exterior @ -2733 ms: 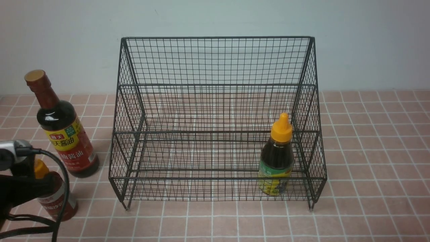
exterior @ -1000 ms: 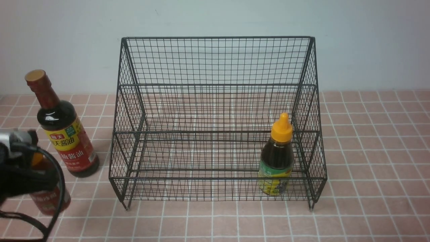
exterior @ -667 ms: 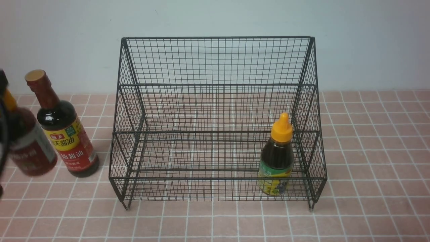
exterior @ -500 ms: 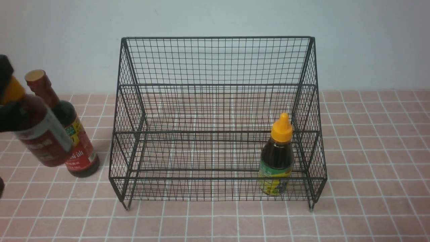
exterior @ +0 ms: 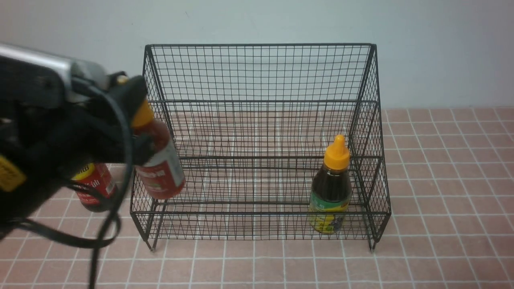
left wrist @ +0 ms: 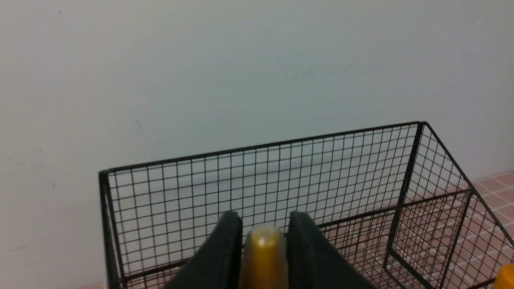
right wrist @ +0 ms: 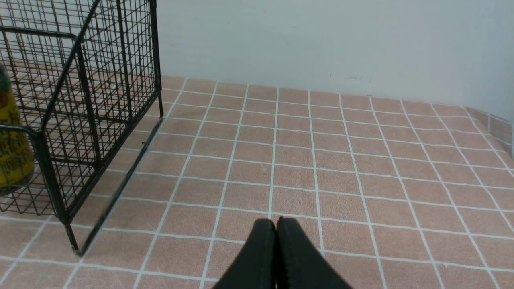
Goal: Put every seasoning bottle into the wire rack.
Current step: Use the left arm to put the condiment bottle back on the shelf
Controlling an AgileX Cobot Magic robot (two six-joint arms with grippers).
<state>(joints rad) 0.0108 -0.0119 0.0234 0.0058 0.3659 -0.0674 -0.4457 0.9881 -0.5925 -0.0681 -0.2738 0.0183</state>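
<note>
The left gripper [exterior: 138,120] is clamped on the neck of the small red-sauce squeeze bottle [exterior: 160,172], 1 finger on each side of the yellow nozzle cap [left wrist: 263,249], as the left wrist view shows. The bottle hangs in the air, tilted, against the left end of the wire rack [exterior: 257,72]; whether it is already over a tier or in front of the mesh cannot be told. The small dark squeeze bottle with the orange cap [exterior: 330,188] stands upright in the rack's lowest front tier, at its right end. The tall soy-sauce bottle [exterior: 94,184] stands on the tiled surface [right wrist: 321,160] just left of the rack, mostly hidden behind the left arm. The right gripper [right wrist: 276,228] is above bare tiles to the right of the rack, its jaws pressed together with nothing between them.
</note>
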